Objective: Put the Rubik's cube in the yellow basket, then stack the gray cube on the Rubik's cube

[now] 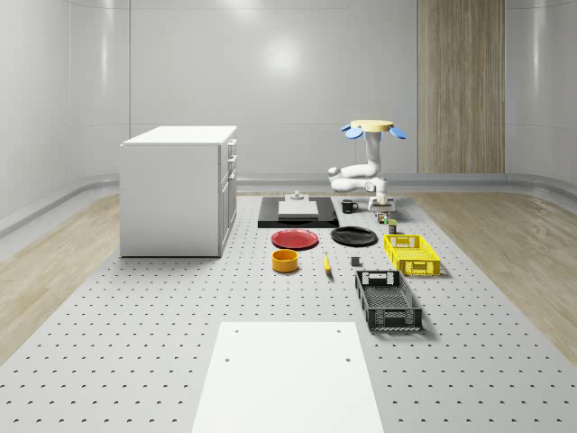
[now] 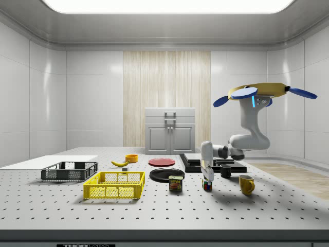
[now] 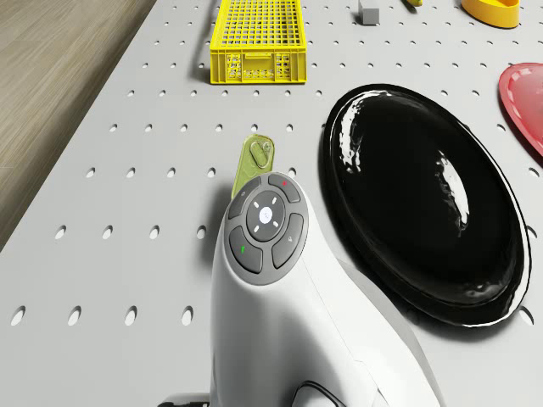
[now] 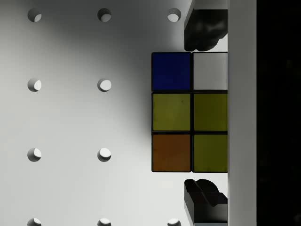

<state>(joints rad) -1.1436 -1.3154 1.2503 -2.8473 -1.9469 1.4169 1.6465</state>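
Note:
The Rubik's cube [image 4: 188, 113] rests on the perforated table, with blue, white, yellow and orange tiles facing up. My gripper [image 4: 205, 113] is lowered over it and open, one finger on each side with a thin gap to the cube. In the side view the gripper [image 2: 206, 177] hangs just above the Rubik's cube [image 2: 206, 186], beside a Spam can [image 2: 176, 183]. The yellow basket [image 1: 412, 253] stands nearer the front, and the small gray cube [image 1: 356, 262] lies to its left. The drone [image 1: 372, 126] hovers above the table's far right part.
A black plate [image 1: 353, 235] and a red plate [image 1: 295, 238] lie left of the cube. An orange bowl [image 1: 285, 261], a banana [image 1: 326, 262] and a black basket [image 1: 388, 300] sit further forward. Two mugs [image 2: 247, 184] [image 2: 225, 171] stand close by. A white cabinet [image 1: 180, 189] stands at the left.

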